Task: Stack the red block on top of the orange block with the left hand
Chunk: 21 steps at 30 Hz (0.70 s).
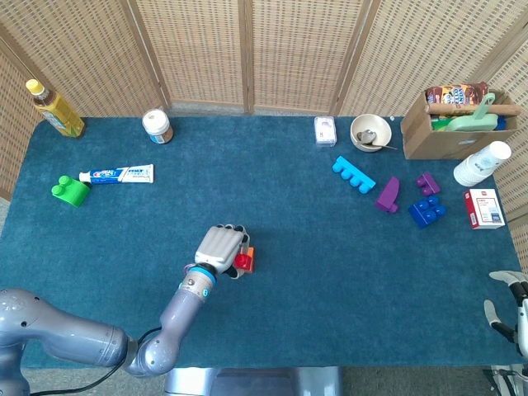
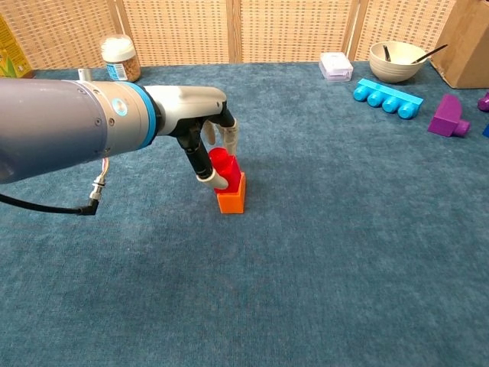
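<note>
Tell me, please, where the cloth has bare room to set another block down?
Bare cloth runs between the left hand holding the red block and the cyan block; also below the toothpaste. It is crowded around the purple block, blue block and cardboard box.

I see a table (image 1: 297, 305) under blue carpet. Directly on it: orange block (image 2: 231, 198), green block (image 1: 70, 190), toothpaste (image 1: 117, 174), jar (image 1: 157, 126), bottle (image 1: 54, 108), bowl (image 1: 370, 132), cardboard box (image 1: 437, 130), cyan brick (image 1: 353, 175).
</note>
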### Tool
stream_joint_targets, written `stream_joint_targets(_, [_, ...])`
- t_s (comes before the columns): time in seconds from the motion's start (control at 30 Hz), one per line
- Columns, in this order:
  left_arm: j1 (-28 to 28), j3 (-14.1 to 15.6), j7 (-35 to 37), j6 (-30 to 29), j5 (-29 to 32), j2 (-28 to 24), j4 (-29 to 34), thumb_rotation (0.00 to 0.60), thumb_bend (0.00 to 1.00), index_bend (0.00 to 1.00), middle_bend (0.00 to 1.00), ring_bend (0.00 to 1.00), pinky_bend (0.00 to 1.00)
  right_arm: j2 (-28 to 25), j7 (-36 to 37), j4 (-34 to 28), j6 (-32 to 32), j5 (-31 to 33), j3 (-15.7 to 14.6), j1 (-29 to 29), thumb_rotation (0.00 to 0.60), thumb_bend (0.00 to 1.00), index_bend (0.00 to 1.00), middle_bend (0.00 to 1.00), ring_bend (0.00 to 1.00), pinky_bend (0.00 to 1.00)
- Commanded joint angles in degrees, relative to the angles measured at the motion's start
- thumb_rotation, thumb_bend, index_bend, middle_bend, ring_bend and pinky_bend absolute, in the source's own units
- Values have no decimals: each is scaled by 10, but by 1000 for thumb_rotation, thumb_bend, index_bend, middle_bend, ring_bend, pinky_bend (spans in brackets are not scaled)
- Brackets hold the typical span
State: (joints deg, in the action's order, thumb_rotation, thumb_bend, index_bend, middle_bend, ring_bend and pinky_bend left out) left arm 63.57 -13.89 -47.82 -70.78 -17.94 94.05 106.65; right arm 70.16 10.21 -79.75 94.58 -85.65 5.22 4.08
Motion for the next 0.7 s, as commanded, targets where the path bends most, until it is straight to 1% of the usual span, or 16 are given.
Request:
stream_joint_targets(0.03, [0,1,-2,-1,0,2,0,600,308,513,275,255,303,0,1,0,0,0,0,0,600,322,329,356,283,370])
stream_joint_targets(0.43, [-3,4,-2,-2,-2,5,-4,600,309,506,273,255,305,0,1,1,0,0,1,1,600,320,330,355,283,370])
stream_joint_targets(0.7, [-3,5,-5,0,-5,4,-4,600,309,442,263,244,308,0,1,1,0,0,2,1,600,321,329,356,283,370])
